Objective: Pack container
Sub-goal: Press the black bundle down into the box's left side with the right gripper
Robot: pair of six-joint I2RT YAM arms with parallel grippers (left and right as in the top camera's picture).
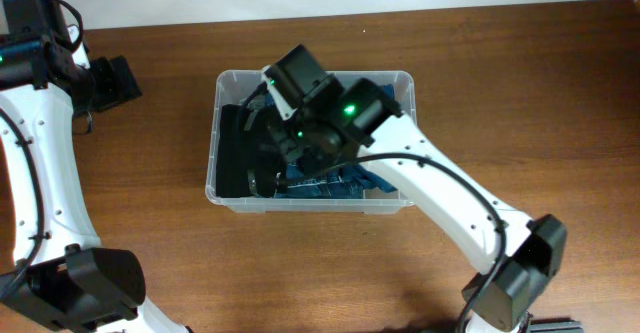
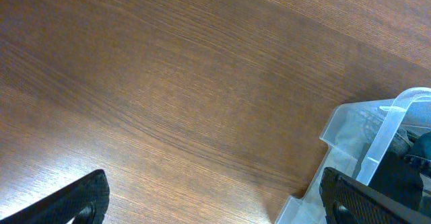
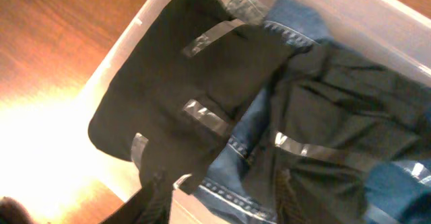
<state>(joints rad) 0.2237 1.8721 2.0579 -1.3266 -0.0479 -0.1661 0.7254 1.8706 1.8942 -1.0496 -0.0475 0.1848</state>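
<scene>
Under my right jaws: the inside of the container (image 1: 213, 153), a clear plastic tub mid-table. My right gripper (image 1: 265, 173) is above it, with the arm coming in over a corner of the rim. The wrist view is blurred. Two dark finger shapes (image 3: 153, 200) sit at the bottom edge, with a strip of denim hem showing between them. I can't tell whether these jaws are pinching cloth or just standing partly apart over it, so I'm not calling it.

Ahead of those jaws is a folded black fabric (image 3: 175, 96) with shiny tape-like strips across it, lying against the tub wall. Beside it is blue denim (image 3: 296, 25), which runs from the far corner down between the black pieces toward my fingers. On the other side of the denim is a second black garment (image 3: 350, 109), crumpled, with the same shiny strips. Past that, at the edge of view, is a brighter blue item (image 3: 397, 183) that I can't identify.

Other side: my left gripper (image 2: 212, 190) has its jaws spread wide, with nothing between them but the bare wooden tabletop (image 2: 168, 83). It carries nothing. One corner of the container shows just past one finger (image 2: 363, 200), outside the jaws. Overhead shows that gripper off the tub's short end, apart from it.
</scene>
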